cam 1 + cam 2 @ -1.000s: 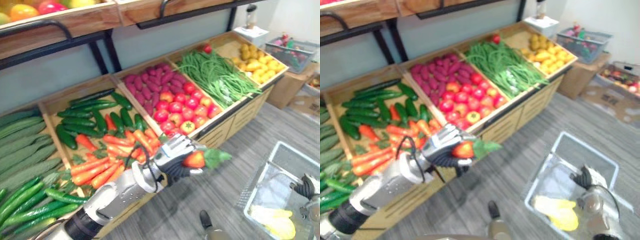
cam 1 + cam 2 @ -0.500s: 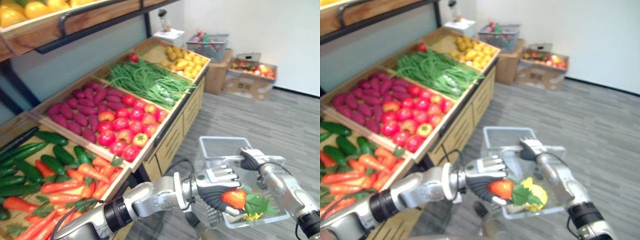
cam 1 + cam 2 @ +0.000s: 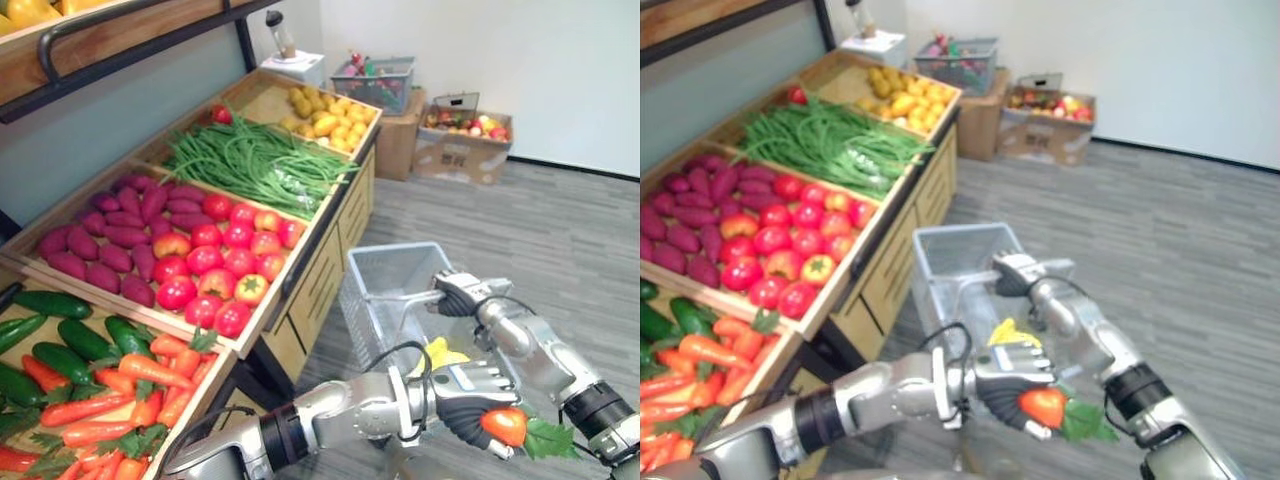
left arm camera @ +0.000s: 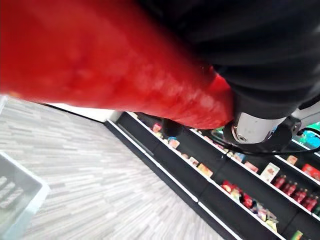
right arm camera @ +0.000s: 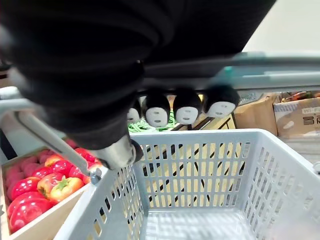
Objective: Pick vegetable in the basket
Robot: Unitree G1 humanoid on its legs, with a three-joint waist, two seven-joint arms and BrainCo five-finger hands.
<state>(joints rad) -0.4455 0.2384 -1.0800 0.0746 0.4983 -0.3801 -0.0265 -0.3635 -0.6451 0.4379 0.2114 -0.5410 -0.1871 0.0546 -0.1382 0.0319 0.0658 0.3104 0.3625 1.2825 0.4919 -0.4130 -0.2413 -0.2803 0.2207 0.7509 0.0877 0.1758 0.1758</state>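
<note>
My left hand (image 3: 462, 398) is shut on a short orange-red carrot (image 3: 503, 425) with green leaves (image 3: 549, 438); the carrot (image 4: 100, 60) shows close up in the left wrist view. It hangs at the near end of the grey plastic basket (image 3: 385, 268), close beside my right forearm. My right hand (image 3: 456, 293) is shut on the basket's handle (image 5: 280, 65), its fingers (image 5: 186, 108) curled over the bar. A yellow vegetable (image 3: 446, 352) lies inside the basket.
A wooden stand to the left holds crates of carrots (image 3: 130, 385), cucumbers (image 3: 60, 340), tomatoes (image 3: 225, 260), purple roots (image 3: 110, 225), green beans (image 3: 260, 160) and yellow produce (image 3: 325, 110). Cardboard boxes (image 3: 460, 150) and another basket (image 3: 380, 80) stand by the far wall.
The camera has swung right. My left hand has carried the carrot from above the carrot crate across to the near end of the basket. The right hand keeps hold of the handle.
</note>
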